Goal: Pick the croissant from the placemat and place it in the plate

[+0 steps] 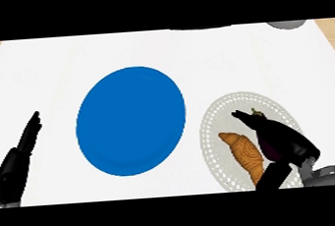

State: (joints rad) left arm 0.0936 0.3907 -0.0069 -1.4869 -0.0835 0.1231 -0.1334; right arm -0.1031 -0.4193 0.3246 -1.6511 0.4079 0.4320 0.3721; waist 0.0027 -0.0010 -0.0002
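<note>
Reaching over the round, pale placemat [221,112] at the right of the white worktop [51,64], my right hand [277,139] hovers with fingers spread wide, holding nothing, just beside the croissant [245,155] so it can close around it. The croissant lies on the placemat; a dark eggplant [261,128] seems to lie under my palm. The blue plate [131,120] waits alongside. My left hand [17,160] rests open at the left edge.

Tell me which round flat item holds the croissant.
The pale lacy placemat at the right holds the croissant; the blue plate beside it is bare.
</note>
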